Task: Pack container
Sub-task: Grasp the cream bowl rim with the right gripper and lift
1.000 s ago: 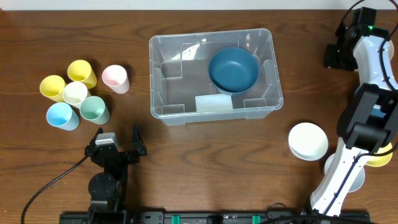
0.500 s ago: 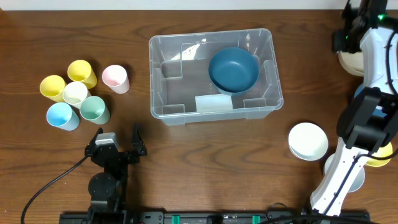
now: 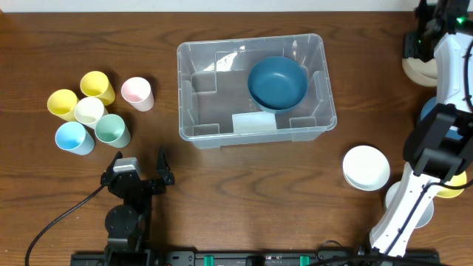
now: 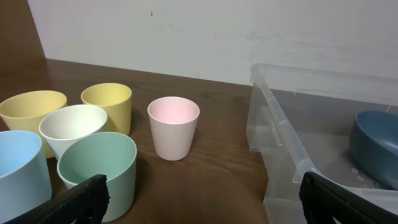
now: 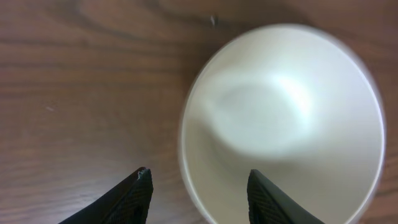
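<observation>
1. Right gripper (image 5: 202, 190): jaws spread, above a cream round bowl (image 5: 280, 124). The wrist and overhead views show this.
2. Left gripper (image 3: 140, 171): at the table's 7 o'clock, jaws apart, empty.
3. Large clear rectangular plastic container (image 3: 185, 96): mid-table, with a dark blue bowl (image 3: 277, 81) just right of its middle.

Wooden table (image 3: 236, 199): container (image 3: 182, 89), cups (image 3: 111, 130), seemingly bowls (image 3: 366, 167).

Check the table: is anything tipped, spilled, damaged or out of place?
Nothing stands out. Six cups stand upright left of the container, the blue bowl sits upright inside it, and the white bowl rests level on the table. No spills show.
</observation>
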